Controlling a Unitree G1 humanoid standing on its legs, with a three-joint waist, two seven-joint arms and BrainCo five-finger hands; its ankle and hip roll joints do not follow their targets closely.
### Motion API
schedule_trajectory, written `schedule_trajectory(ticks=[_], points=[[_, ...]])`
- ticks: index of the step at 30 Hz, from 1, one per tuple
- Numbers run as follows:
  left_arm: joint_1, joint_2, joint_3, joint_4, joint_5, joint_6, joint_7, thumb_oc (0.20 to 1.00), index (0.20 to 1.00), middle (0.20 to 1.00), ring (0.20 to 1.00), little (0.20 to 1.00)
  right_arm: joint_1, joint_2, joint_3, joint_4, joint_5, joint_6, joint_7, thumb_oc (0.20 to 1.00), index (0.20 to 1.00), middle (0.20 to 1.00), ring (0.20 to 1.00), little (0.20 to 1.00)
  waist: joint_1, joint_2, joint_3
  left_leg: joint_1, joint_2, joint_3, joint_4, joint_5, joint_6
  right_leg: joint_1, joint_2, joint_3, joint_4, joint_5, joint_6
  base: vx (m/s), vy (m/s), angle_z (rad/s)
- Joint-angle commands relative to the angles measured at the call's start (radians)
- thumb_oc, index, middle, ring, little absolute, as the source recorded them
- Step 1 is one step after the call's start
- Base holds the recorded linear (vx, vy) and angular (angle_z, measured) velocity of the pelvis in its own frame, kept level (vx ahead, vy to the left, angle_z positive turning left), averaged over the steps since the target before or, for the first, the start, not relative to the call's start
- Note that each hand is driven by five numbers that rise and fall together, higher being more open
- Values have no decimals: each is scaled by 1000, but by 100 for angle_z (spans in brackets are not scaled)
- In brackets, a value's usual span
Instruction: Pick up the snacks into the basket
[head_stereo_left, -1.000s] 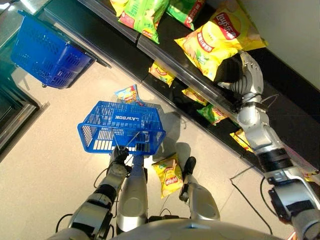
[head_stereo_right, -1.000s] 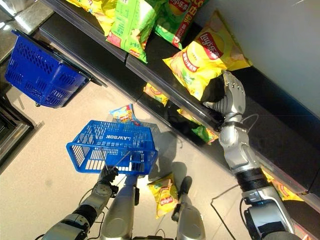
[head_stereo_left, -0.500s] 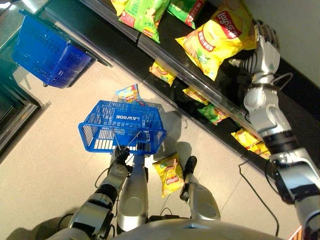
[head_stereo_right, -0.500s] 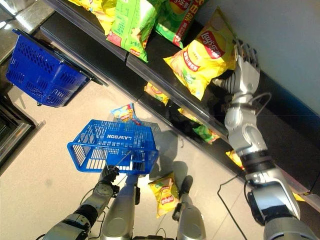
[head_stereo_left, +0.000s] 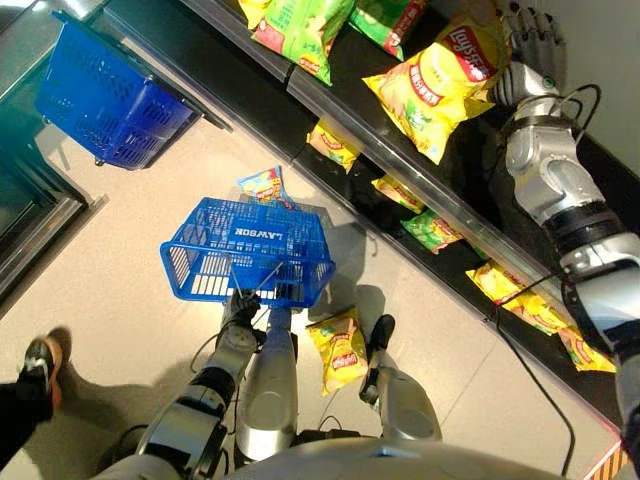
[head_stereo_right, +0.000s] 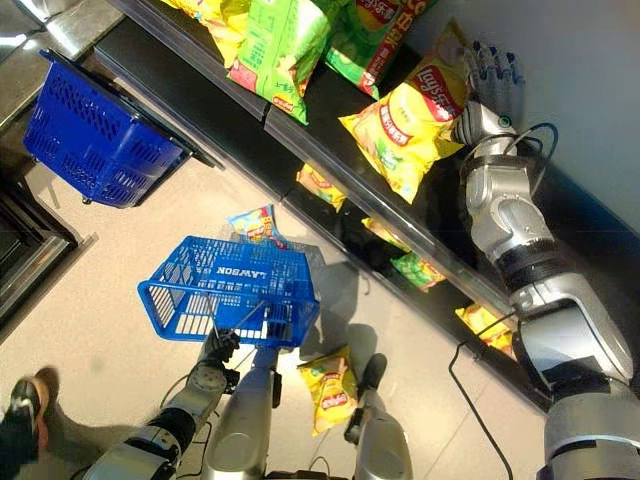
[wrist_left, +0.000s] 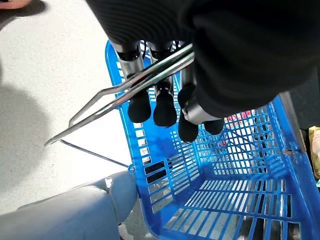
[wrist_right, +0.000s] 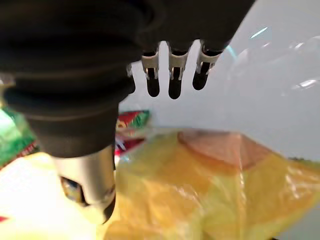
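My left hand (head_stereo_left: 238, 318) is shut on the metal handle (wrist_left: 135, 85) of the blue basket (head_stereo_left: 245, 250), which hangs low over the floor in front of me; its fingers (wrist_left: 157, 107) curl round the wire. The basket's inside shows nothing but mesh. My right hand (head_stereo_left: 530, 40) is open, fingers (wrist_right: 171, 75) straight, up by the top corner of a big yellow chip bag (head_stereo_left: 440, 85) lying on the upper black shelf. In the right wrist view the yellow bag (wrist_right: 200, 190) lies just below the thumb, not gripped.
Green snack bags (head_stereo_left: 300, 25) lie further left on the shelf (head_stereo_left: 340, 110). Small yellow and green bags (head_stereo_left: 430, 230) sit on the lower shelf. One yellow bag (head_stereo_left: 337, 350) lies on the floor, a colourful one (head_stereo_left: 258, 185) behind the basket. Second blue basket (head_stereo_left: 105, 95) far left. A person's shoe (head_stereo_left: 38, 365).
My right hand has climbed from the big yellow bag's lower right edge to its top corner. A person's foot has come in at the lower left. The basket hangs as before.
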Motion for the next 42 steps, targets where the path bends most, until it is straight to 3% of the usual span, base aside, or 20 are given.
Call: schedule_trajectory(ticks=[1, 5, 7, 11, 19, 20, 21, 34, 42], points=[[54, 25, -66, 97, 12, 47, 12, 200, 200, 200, 200, 200, -106, -89, 27, 20, -2, -9, 11, 1000, 1000, 1000, 1000, 1000, 33, -19, 12, 55, -69, 21, -1, -123, 18, -135, -20, 53, 88, 71, 7, 12, 1, 6], [45, 24, -72, 96, 0, 44, 12, 200, 200, 200, 200, 200, -132, -78, 71, 90, 29, -27, 34, 1000, 1000, 1000, 1000, 1000, 35, -21, 24, 50, -69, 17, -1, -118, 15, -135, -19, 51, 89, 69, 6, 7, 8, 4], [37, 23, -78, 96, -19, 43, 8, 200, 200, 200, 200, 200, -127, -44, 76, 170, 144, -63, 75, 1000, 1000, 1000, 1000, 1000, 39, -20, 32, 45, -68, 12, -1, -113, 13, -134, -18, 46, 90, 66, 5, 7, -2, 2], [29, 16, -94, 98, -41, 38, 0, 200, 200, 200, 200, 200, -143, 19, 85, 286, 221, -85, 96, 1000, 1000, 1000, 1000, 1000, 46, -16, 35, 41, -70, 6, -1, -111, 12, -134, -21, 38, 92, 64, 5, 5, -3, 2], [16, -1, -115, 110, -52, 36, -1, 200, 200, 200, 200, 200, -148, 116, 48, 390, 277, -97, 69, 1000, 1000, 1000, 1000, 1000, 54, -1, 39, 37, -72, 4, -3, -108, 10, -136, -21, 38, 88, 66, 4, 0, 5, 2], [13, -4, -116, 109, -53, 36, 1, 200, 200, 200, 200, 200, -137, 134, 31, 387, 281, -97, 52, 338, 338, 338, 338, 338, 54, 4, 37, 38, -72, 3, -3, -108, 10, -137, -22, 39, 88, 65, 4, 0, 0, 0], [13, -9, -118, 110, -53, 37, 2, 200, 200, 200, 200, 200, -124, 144, 7, 387, 300, -97, 31, 200, 200, 200, 200, 200, 52, 8, 36, 38, -72, 3, -3, -108, 10, -138, -23, 39, 87, 65, 4, 0, 0, 0], [13, -22, -102, 106, -36, 34, 15, 200, 200, 200, 200, 200, 54, 197, -135, 294, 382, -116, -49, 200, 200, 200, 200, 200, 35, 30, 34, 32, -70, 7, -4, -107, 9, -152, -20, 47, 75, 73, 3, -5, 1, 0], [28, -22, -57, 105, -28, 40, 20, 200, 200, 200, 200, 200, 282, 226, -331, 92, 621, -199, -92, 200, 200, 200, 200, 200, 3, 21, 26, 41, -70, 15, -2, -115, 14, -154, -18, 59, 80, 69, 2, 0, 0, 0]])
